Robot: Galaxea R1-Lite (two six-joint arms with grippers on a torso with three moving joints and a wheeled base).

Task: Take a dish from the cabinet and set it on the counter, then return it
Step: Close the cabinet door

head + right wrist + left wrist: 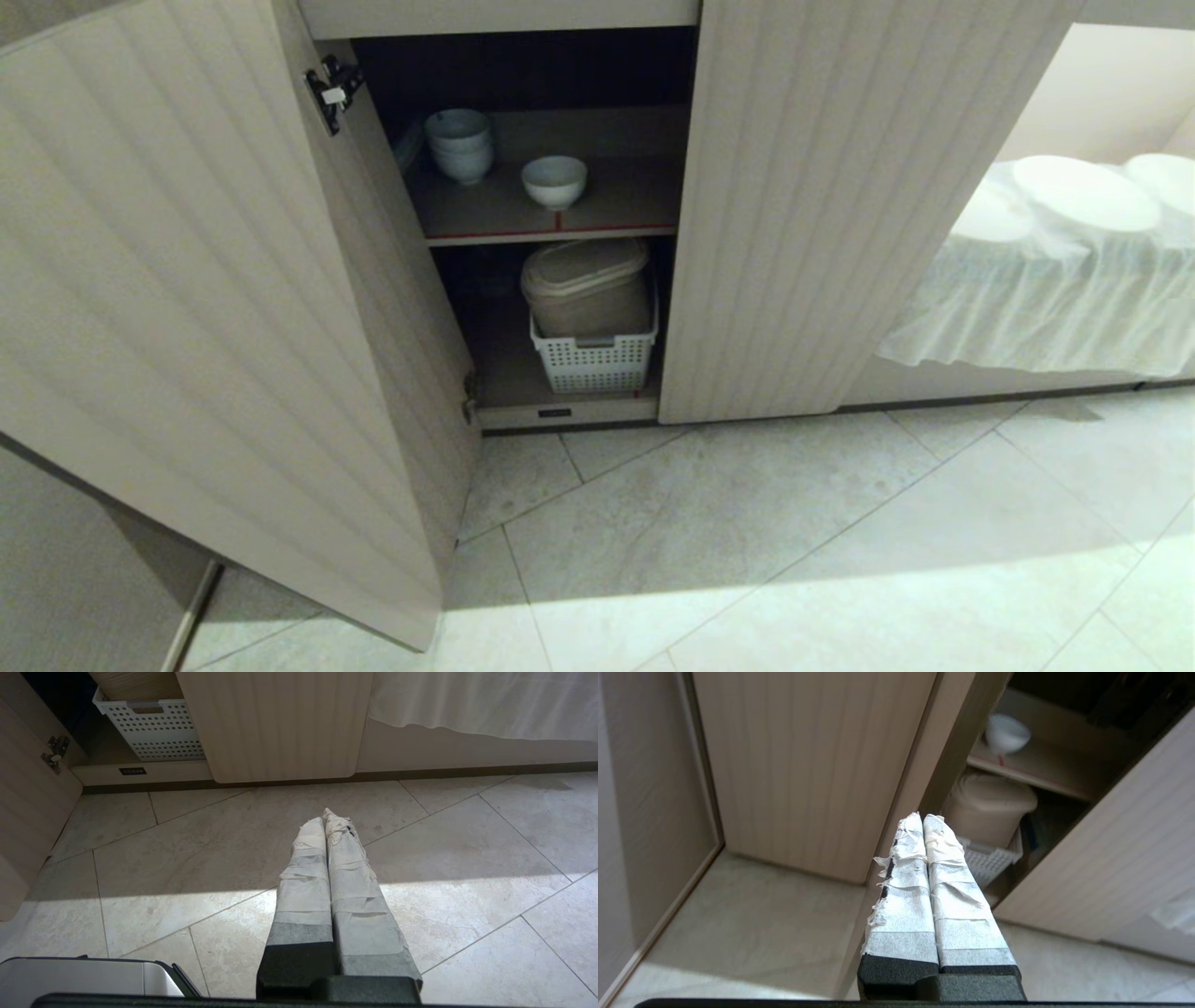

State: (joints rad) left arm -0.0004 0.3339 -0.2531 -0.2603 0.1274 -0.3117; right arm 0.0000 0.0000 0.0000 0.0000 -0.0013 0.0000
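The dish sits alone near the front edge of the cabinet's upper shelf, well apart from the left gripper, which hangs outside by the open door with its taped fingers pressed together, holding nothing. The right gripper hovers over the floor, jaws likewise pressed together and empty. 1 stack of bowls stands behind the dish; below, 1 basket holds 1 lidded tub.

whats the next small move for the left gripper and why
Probably open the left gripper and ease it toward the dish: the dish sits alone on the upper shelf of the open cabinet, and the fingers are shut and short of the shelf.
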